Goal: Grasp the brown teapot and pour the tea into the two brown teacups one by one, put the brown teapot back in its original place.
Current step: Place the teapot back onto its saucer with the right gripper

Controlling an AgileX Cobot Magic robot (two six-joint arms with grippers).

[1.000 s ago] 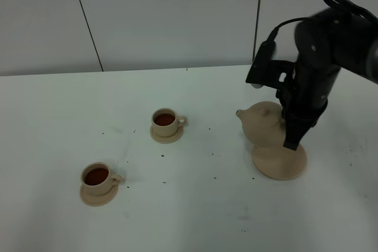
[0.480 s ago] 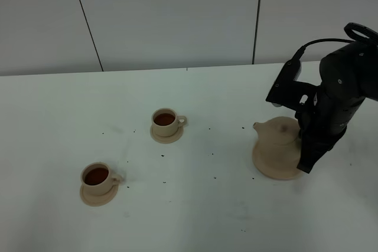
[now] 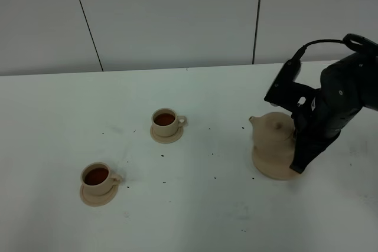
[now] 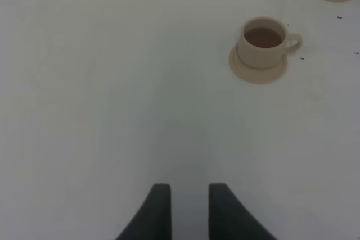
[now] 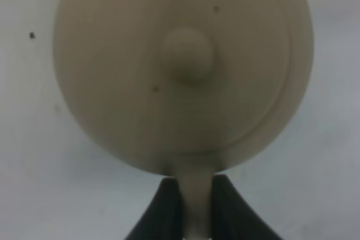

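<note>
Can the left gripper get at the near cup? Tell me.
Probably yes: the left gripper is open over bare table, and nothing lies between it and the near cup.

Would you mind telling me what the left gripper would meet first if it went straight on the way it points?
Probably only bare table. The left gripper points past the nearer teacup, which sits off to one side of its line, though depth is hard to judge.
</note>
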